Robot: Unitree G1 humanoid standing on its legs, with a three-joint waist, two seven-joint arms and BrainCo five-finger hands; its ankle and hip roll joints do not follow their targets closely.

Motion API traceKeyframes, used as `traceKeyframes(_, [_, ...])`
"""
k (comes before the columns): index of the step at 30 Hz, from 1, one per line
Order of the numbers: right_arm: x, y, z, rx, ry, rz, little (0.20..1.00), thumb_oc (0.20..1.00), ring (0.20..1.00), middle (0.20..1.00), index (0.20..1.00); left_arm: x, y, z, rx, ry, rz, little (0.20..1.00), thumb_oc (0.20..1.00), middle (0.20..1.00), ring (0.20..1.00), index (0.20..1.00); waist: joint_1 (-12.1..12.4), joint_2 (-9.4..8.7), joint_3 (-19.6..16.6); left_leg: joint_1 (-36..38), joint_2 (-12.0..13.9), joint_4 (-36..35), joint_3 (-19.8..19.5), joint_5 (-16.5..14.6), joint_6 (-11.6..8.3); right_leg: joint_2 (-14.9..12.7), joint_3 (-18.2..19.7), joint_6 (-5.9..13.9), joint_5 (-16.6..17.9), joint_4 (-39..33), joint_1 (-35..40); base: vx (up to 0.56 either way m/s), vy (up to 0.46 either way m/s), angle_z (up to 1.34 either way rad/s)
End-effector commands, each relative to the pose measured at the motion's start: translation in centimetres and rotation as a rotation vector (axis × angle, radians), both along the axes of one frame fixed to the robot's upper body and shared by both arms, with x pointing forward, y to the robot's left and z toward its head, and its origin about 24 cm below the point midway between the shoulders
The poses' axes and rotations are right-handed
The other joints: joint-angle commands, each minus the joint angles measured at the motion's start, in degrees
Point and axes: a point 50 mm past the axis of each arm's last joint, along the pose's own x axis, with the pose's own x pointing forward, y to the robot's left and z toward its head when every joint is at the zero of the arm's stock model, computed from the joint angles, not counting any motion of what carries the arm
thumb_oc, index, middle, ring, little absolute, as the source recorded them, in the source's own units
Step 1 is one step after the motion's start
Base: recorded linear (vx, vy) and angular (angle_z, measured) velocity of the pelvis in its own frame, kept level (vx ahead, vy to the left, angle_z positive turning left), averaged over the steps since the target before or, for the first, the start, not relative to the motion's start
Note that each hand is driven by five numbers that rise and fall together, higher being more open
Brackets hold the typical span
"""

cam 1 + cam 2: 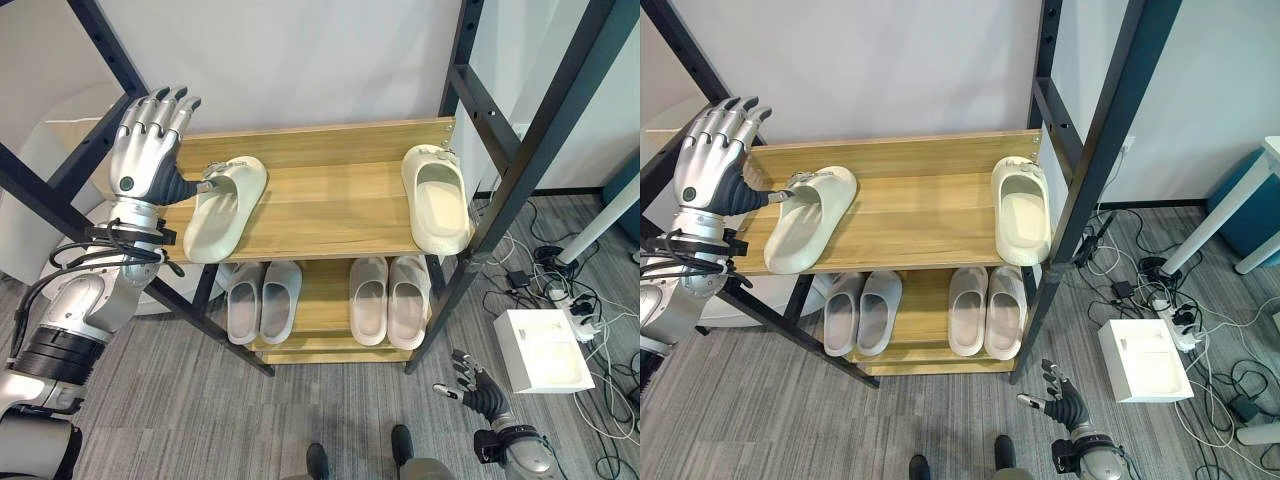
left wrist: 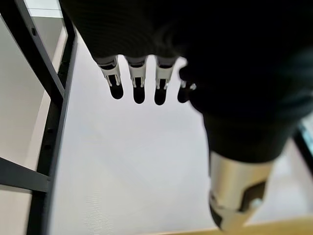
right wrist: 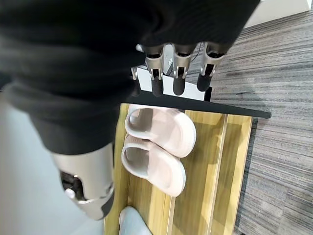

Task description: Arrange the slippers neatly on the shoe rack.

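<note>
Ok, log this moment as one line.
left hand: open, thumb above left slipper | right hand: open, low | right slipper: top shelf, far apart

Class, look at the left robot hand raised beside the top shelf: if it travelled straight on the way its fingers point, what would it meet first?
Probably the pale wall behind the rack. The left robot hand points up and away with straight fingers, and its wrist view shows plain wall past the fingertips; depth is uncertain.

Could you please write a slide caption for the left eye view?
Left robot hand open beside tilted cream foam slipper on wooden shoe rack.
</note>
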Motion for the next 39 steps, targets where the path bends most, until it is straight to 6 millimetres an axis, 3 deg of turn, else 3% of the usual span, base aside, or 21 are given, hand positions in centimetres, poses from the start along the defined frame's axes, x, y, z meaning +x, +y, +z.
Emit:
traceKeyframes(1, [1.2, 0.6, 2.1, 0.023, -0.129, 0.053, 1.000, 1.000, 1.000, 1.000, 1.000, 0.9, 1.3, 2.5, 0.078, -0.059, 0.112, 1.000, 1.000, 1.000, 1.000, 1.000, -0.76, -1.72, -1.07, 1.77, 1.33, -0.05, -1.94, -5.82, -2.01, -2.44, -2.62, 4.70, -5.20, 0.09, 3.16, 0.03, -0.001, -0.07])
traceKeyframes(16, [1.1, 0.2, 2.7, -0.006, -0.157, 0.033, 1.000, 1.000, 1.000, 1.000, 1.000, 2.8, 5.1, 2.2, 0.066, 0.022, 0.360, 1.000, 1.000, 1.000, 1.000, 1.000, -3.16, -2.14, 0.59, -0.39, 1.53, -0.05, -0.16, -5.71, -1.89, -2.06, -0.79, 5.00, -4.17, 0.09, -0.40, 0.01, 0.005, -0.06])
traceKeyframes(18, [1.0, 0.2, 2.7, -0.008, -0.159, 0.022, 1.000, 1.000, 1.000, 1.000, 1.000, 2.9, 5.4, 2.3, 0.042, 0.016, 0.371, 0.319, 0.319, 0.319, 0.319, 0.319, -3.39, -2.35, 0.70, -0.61, 1.54, -0.05, 0.29, -5.74, -1.78, -1.92, -0.29, 5.04, -4.06, 0.09, -0.86, 0.02, 0.018, -0.09])
traceKeyframes(19, [0.9, 0.3, 2.7, -0.003, -0.160, 0.016, 1.000, 1.000, 1.000, 1.000, 1.000, 2.9, 5.3, 2.3, 0.019, 0.011, 0.365, 0.200, 0.200, 0.200, 0.200, 0.200, -3.44, -2.51, 0.78, -0.67, 1.53, -0.05, 0.49, -5.80, -1.73, -1.87, 0.04, 5.02, -3.99, 0.09, -1.12, 0.03, 0.012, -0.20])
traceKeyframes(26, [1.0, 0.6, 2.4, 0.001, -0.149, 0.018, 1.000, 1.000, 1.000, 1.000, 1.000, 3.9, 3.6, 1.8, -0.015, 0.016, 0.300, 0.200, 0.200, 0.200, 0.200, 0.200, -3.79, -2.66, 0.78, -0.11, 1.52, -0.05, 0.85, -6.20, -1.66, -1.78, 0.55, 4.90, -4.03, 0.09, -1.05, 0.01, 0.004, -0.08])
traceKeyframes(34, [1.2, 0.7, 2.0, 0.010, -0.135, -0.001, 1.000, 1.000, 1.000, 1.000, 1.000, 4.7, -2.7, 2.4, -0.007, -0.023, 0.049, 0.200, 0.200, 0.200, 0.200, 0.200, -4.15, -2.07, 0.61, 1.12, 1.37, -0.05, 0.63, -6.67, -1.43, -1.73, 0.40, 4.76, -4.71, 0.09, 0.41, 0.00, 0.000, 0.00])
traceKeyframes(39, [1.4, 0.5, 2.1, 0.003, -0.139, -0.013, 1.000, 1.000, 1.000, 1.000, 1.000, 6.3, -6.0, 3.4, 0.013, -0.024, -0.015, 0.200, 0.200, 0.200, 0.200, 0.200, -6.03, -1.19, 1.13, 1.45, 1.65, -0.05, 1.82, -6.53, -1.46, -1.42, 1.92, 4.81, -4.42, 0.09, -0.17, 0.00, -0.020, -0.05])
